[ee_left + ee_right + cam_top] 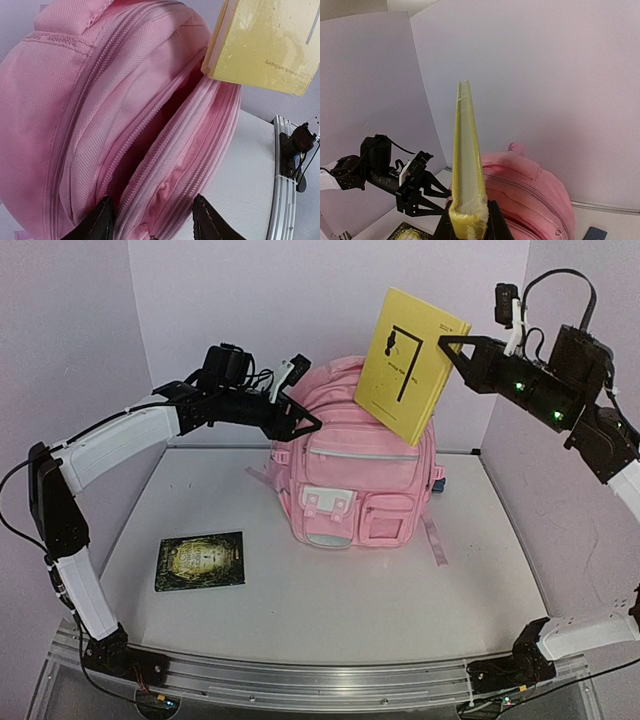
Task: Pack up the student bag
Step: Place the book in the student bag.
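- Now my right gripper (462, 343) clamps the book (405, 365) above the bag (350, 475).
- Meanwhile my left gripper (152, 200) gapes astride the bag's rim; if the mouth sags, the book may snag.

Pale lilac walls (250, 300) on three sides — white tabletop (300, 590) — aluminium rail (300, 675) along near edge.

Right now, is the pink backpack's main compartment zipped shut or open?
Open. In the left wrist view the backpack has its zipper edges spread apart, exposing the reddish lining.
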Robot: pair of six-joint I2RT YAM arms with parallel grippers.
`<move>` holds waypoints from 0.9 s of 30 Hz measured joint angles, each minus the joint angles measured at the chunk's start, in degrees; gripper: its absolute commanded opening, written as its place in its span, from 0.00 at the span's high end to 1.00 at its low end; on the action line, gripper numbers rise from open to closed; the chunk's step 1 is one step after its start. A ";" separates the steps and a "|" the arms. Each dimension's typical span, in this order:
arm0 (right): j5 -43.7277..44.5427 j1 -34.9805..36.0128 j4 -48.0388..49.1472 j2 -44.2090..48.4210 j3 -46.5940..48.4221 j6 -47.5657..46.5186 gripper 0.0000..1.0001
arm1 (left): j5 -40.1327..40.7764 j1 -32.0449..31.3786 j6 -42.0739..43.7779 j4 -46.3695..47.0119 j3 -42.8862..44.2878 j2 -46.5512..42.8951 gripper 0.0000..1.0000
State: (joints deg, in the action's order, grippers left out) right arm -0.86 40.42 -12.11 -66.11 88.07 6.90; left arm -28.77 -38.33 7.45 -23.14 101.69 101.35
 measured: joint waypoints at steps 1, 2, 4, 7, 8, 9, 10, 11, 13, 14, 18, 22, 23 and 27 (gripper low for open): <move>-0.15 0.00 -0.04 0.01 0.00 -0.01 1.00 | -0.33 0.00 0.03 -0.26 0.00 0.27 0.51; -0.23 0.00 -0.08 0.02 0.00 -0.01 1.00 | -0.62 0.02 0.05 -0.48 -0.01 0.38 0.52; -0.30 0.00 -0.17 0.02 0.00 -0.03 1.00 | -1.07 0.04 0.05 -0.80 -0.02 0.41 0.53; -0.30 0.00 -0.42 0.00 0.00 -0.20 1.00 | -1.12 -0.11 0.08 -0.06 -0.87 0.07 0.55; -0.32 0.00 -0.59 0.00 0.00 -0.32 1.00 | -1.10 -0.18 0.07 0.42 -1.56 -0.31 0.56; -0.46 0.00 -0.82 -0.02 0.06 -0.53 1.00 | -1.09 -0.30 0.04 0.89 -2.45 -0.86 0.56; -0.80 0.00 -1.07 -0.11 0.23 -0.77 1.00 | -1.09 -0.50 0.05 1.24 -3.40 -1.50 0.57; -1.30 -0.02 -1.24 -0.28 0.56 -1.06 1.00 | -1.08 -0.76 0.05 1.46 -4.23 -2.13 0.58; -2.70 -0.04 -1.56 -0.81 1.54 -1.98 1.00 | -1.06 -1.31 0.11 1.70 -5.44 -3.11 0.59; -3.71 -0.05 -1.75 -1.19 2.25 -2.58 1.00 | -1.04 -1.59 0.16 1.72 -5.87 -3.47 0.60; -7.95 -0.07 -2.40 -2.87 5.35 -5.38 1.00 | -0.99 -2.60 0.31 1.76 -7.83 -5.02 0.66; -12.45 -0.07 -2.82 -4.84 8.58 -8.53 1.00 | -1.01 -3.32 1.16 1.48 -8.98 -6.15 0.77; -13.66 -0.07 -2.79 -5.44 9.38 -9.30 1.00 | -1.01 -3.50 1.38 1.44 -9.10 -6.22 0.81; -18.11 -0.07 -2.95 -8.09 11.98 -12.02 1.00 | -0.89 -4.43 3.18 0.35 -9.16 -6.30 0.98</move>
State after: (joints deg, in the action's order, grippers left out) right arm -18.97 40.36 -15.06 -74.20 100.05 -5.12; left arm -29.66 -42.76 10.63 -22.80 92.53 95.05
